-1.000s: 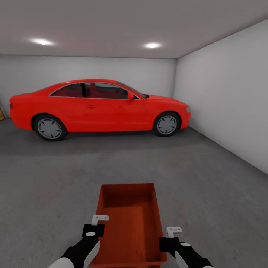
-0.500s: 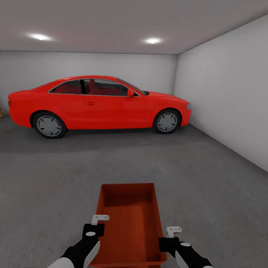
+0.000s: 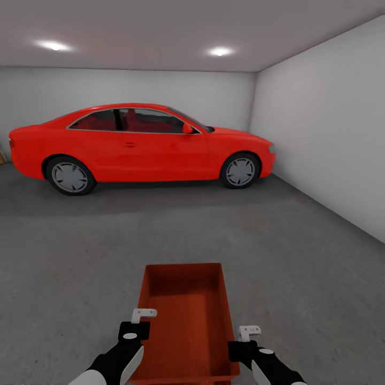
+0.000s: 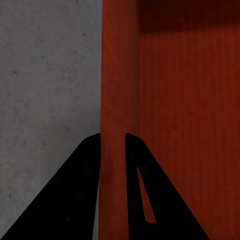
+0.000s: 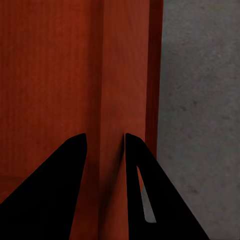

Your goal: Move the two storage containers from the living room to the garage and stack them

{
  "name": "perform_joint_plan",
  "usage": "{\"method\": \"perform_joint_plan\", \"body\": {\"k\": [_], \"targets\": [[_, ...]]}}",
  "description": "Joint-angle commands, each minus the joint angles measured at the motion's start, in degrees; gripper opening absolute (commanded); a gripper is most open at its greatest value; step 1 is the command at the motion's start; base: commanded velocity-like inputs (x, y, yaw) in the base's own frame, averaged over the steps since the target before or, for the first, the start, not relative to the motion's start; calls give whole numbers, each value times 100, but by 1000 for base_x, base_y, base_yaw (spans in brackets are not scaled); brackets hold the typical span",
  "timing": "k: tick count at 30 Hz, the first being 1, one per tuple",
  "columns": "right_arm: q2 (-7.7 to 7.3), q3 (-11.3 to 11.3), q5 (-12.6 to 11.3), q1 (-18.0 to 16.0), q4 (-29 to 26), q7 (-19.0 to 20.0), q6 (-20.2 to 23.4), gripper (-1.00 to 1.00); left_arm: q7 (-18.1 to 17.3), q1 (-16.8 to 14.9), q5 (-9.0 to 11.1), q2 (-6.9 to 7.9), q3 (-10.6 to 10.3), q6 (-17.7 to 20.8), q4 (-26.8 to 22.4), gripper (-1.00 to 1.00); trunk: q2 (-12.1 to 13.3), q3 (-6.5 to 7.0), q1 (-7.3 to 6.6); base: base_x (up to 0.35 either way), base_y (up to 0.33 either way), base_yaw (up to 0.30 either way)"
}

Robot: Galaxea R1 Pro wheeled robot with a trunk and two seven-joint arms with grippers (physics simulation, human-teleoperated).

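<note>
Red car [image 3: 141,147] nearer as view advanced, one storage container [image 3: 184,321] gripped by left pincer [image 4: 112,150], right pincer [image 5: 103,150]

We hold bin [image 3: 184,321] between us: left gripper [image 3: 140,323] on its left wall, right gripper [image 3: 247,339] on right wall. Floor [image 3: 80,256] beneath. Car [image 3: 139,147] ahead, wall [image 3: 331,133] to right.

We stood in a garage: a glossy red two-door car [image 3: 140,144] sat parked on rough grey concrete floor [image 3: 299,256], between bare white walls [image 3: 326,123], under round ceiling spotlights [image 3: 219,52].
</note>
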Motion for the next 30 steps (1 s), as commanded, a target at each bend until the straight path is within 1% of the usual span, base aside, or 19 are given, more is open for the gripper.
{"method": "perform_joint_plan", "body": {"k": [1,18,30], "targets": [[1,17,-21,-3,-114,39,-424,-100,38,2,220,3,-160,32,11,-100,-3,-16,-1,0,0,0],[0,17,-18,-3,-118,39,-424,-100,38,-3,220,3,-160,32,11,-100,-3,-168,-1,0,0,0],[-1,15,-18,-3,-118,39,-424,-100,38,-1,220,3,-160,32,11,-100,-3,-182,-1,0,0,0]]}}
